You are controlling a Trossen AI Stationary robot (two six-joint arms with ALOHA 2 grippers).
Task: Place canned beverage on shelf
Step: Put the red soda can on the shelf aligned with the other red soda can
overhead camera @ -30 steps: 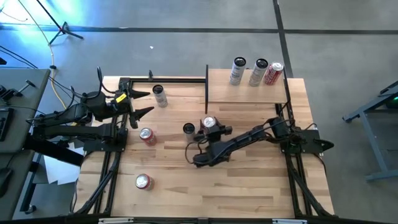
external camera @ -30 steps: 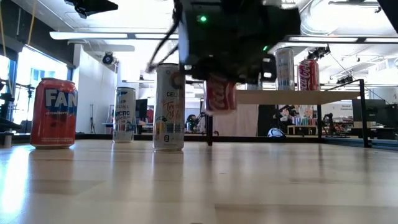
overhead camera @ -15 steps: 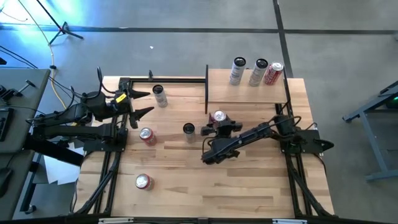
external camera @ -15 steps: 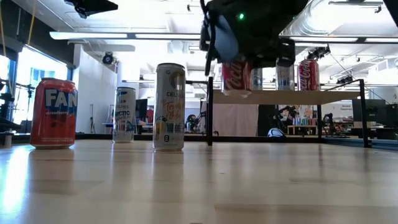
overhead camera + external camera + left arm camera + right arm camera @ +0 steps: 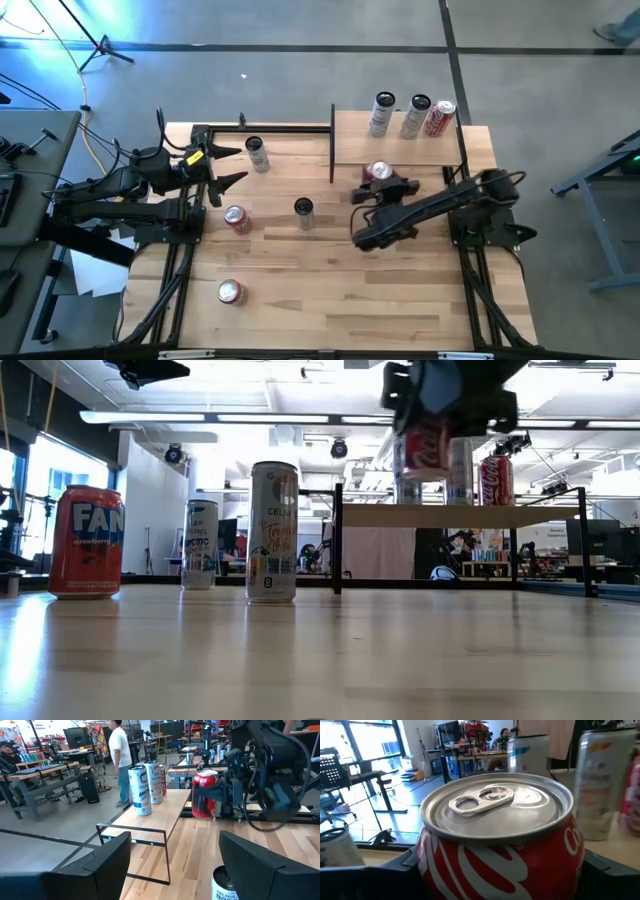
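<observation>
A red cola can (image 5: 379,172) hangs upright in my right gripper (image 5: 381,187), which is shut on it. The can is over the near edge of the shelf (image 5: 400,150), and in the low view it (image 5: 425,445) is above the shelf board (image 5: 470,516). Three cans stand on the shelf's far side: a white one (image 5: 382,113), another white one (image 5: 416,116) and a red one (image 5: 439,117). My left gripper (image 5: 232,165) waits open at the table's far left, pointing level, with a slim can (image 5: 257,153) just ahead of it. My right gripper pinches the cola can's side wall (image 5: 432,865) between its two fingers (image 5: 390,875), one on each side, below the rim. The fingers come in level from the table's near side. The can sits upright with its tab end up, lifted clear of table and shelf.
On the tabletop stand a tall slim can (image 5: 304,211), a red can (image 5: 237,218) and another red can (image 5: 231,292) near the front left. The shelf's black post (image 5: 332,140) rises at its left end. Bare board lies in front of the three shelf cans.
My right gripper has carried the cola can up and toward the table's right and far edges, from beside the tall slim can to over the shelf's near edge. The can has stayed upright in the hold. My left arm has kept still.
</observation>
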